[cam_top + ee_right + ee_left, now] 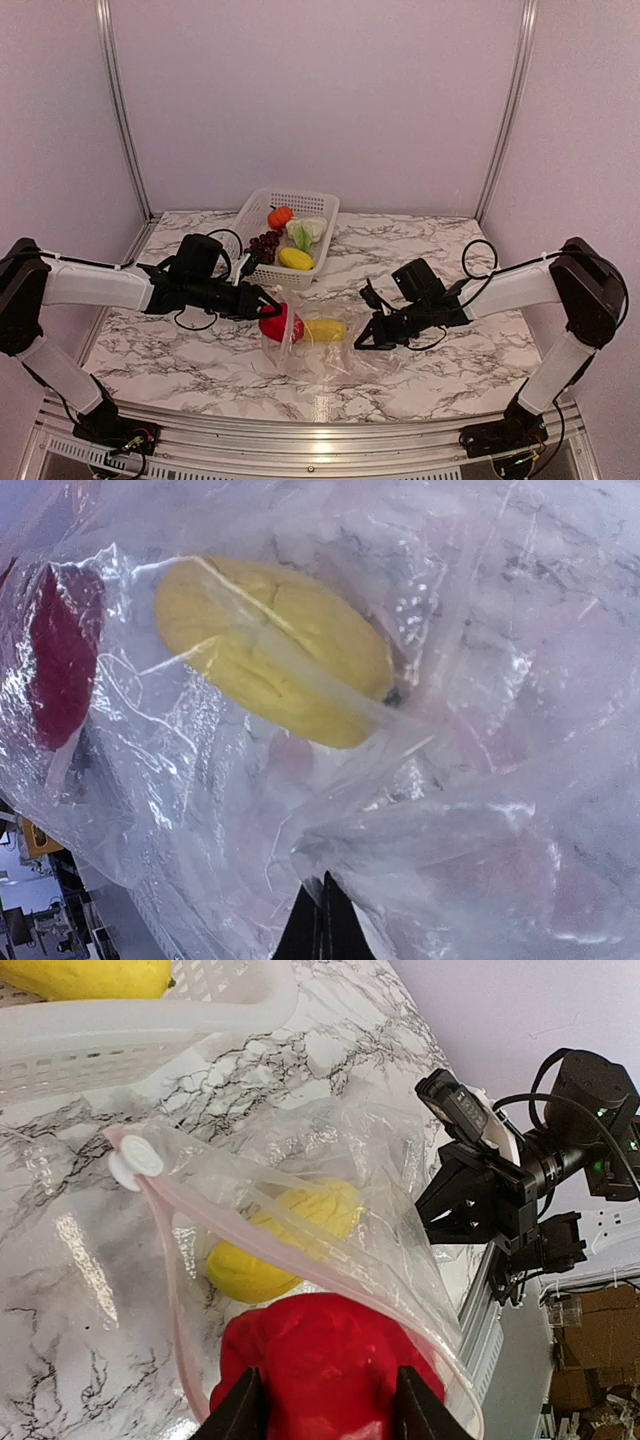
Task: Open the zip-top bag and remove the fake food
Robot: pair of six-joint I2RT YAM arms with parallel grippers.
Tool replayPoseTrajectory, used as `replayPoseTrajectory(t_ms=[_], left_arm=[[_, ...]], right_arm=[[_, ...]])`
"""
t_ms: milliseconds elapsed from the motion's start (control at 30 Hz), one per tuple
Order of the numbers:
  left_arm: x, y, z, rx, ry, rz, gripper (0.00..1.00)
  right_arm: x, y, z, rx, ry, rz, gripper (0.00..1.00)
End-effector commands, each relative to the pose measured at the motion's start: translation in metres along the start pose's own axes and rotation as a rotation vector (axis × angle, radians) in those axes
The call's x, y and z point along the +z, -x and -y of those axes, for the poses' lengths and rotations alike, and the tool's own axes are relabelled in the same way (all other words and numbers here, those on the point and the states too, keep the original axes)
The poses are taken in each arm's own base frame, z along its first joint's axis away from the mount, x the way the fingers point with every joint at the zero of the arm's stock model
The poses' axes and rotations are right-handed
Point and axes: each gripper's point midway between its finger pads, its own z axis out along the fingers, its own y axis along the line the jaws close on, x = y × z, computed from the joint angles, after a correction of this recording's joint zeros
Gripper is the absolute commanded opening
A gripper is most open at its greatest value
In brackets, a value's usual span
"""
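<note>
The zip-top bag lies crumpled mid-table with its mouth open toward the left. My left gripper is at that mouth, shut on the red strawberry-like piece, one finger on each side. The same piece is at the bag's left end. A yellow piece lies deeper inside the bag. My right gripper is shut on a pinch of the bag's plastic at the right end. Through the film show the yellow piece and the red piece.
A white perforated basket stands behind the bag, holding an orange fruit, a cabbage, grapes and a yellow piece. Its wall is close to the bag's zip slider.
</note>
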Motion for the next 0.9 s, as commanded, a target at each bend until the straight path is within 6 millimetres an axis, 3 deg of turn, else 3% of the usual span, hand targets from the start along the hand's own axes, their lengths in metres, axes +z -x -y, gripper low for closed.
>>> replayPoseTrajectory(t_ms=[0,200,367,467,500,667,867], left_arm=[[-0.026,-0.007,-0.019,-0.001,0.083,-0.019,0.21],[-0.057,0.011,-0.025,-0.016,0.096,0.053,0.20],[-0.078,0.059,-0.024,-0.018,0.106,0.164,0.21],[-0.079,0.090,-0.031,-0.033,0.140,0.190,0.21],[-0.080,0.109,-0.029,-0.021,0.146,0.217,0.21],[-0.068,0.167,-0.039,0.004,0.194,0.261,0.21],[-0.045,0.204,-0.074,0.017,0.302,0.258,0.22]], right_arm=[[-0.015,0.012,0.005,0.028,0.003,0.073,0.00],[-0.022,0.012,0.015,0.054,-0.003,0.089,0.00],[-0.022,0.011,0.017,0.062,-0.005,0.089,0.00],[-0.023,0.014,0.017,0.059,-0.009,0.097,0.00],[-0.023,0.015,0.016,0.058,-0.010,0.100,0.00],[-0.024,0.016,0.017,0.064,-0.019,0.108,0.00],[-0.026,0.018,0.018,0.066,-0.030,0.113,0.00]])
